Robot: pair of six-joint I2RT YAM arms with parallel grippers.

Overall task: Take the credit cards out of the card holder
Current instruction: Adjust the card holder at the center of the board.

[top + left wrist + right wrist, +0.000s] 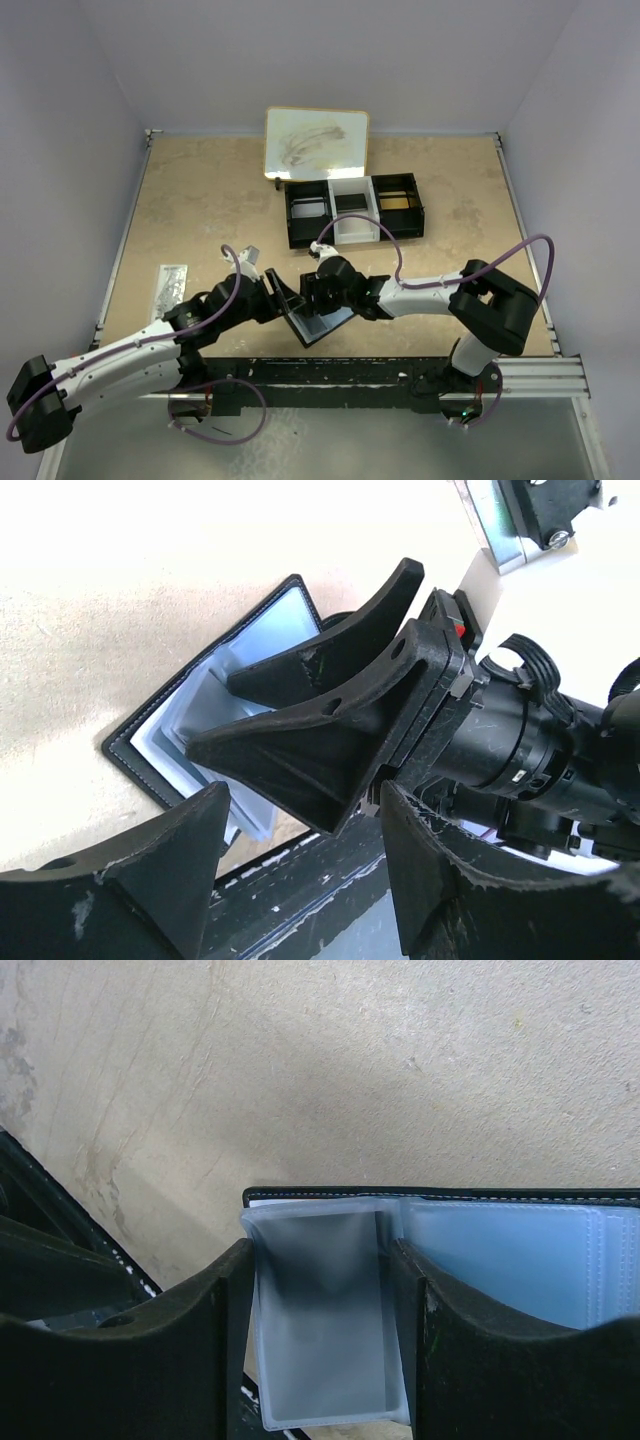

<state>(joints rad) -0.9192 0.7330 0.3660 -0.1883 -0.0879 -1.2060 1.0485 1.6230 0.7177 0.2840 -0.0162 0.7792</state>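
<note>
Right wrist view: right gripper [320,1350], fingers closed, grips a translucent sleeve of the small black bifold card holder [500,1260]. Keep it closed; the spread left gripper [300,880] beside it should steady the cover.

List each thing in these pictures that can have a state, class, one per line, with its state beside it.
card holder: lying open on the table, pockets up
right pincer: closed on a translucent pocket sleeve
left pincer: open, beside the card holder, holding nothing
tray: upright, its three compartments open at the top
whiteboard: propped up, smudged
</note>
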